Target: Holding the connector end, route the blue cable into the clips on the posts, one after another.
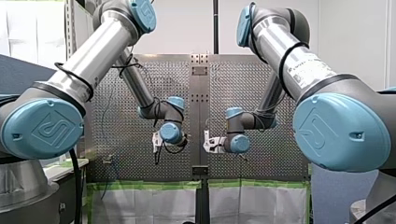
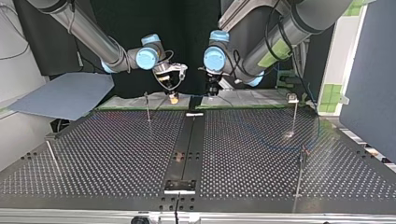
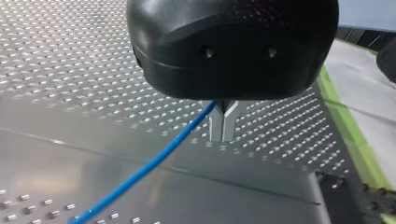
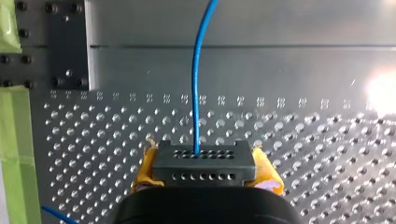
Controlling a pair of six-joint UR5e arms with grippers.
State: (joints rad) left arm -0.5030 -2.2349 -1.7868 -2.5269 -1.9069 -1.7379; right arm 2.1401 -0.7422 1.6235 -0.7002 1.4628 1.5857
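Right wrist view — right gripper (image 4: pixel 205 166) pinching connector (image 4: pixel 204 158), blue cable (image 4: pixel 196 84) ahead, left gripper (image 3: pixel 223 126) closed round it

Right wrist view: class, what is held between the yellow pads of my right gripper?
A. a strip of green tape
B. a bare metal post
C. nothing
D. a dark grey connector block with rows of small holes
D: the dark grey rectangular connector block sits between the yellow pads of my right gripper, and the thin blue cable runs out of its holed face.
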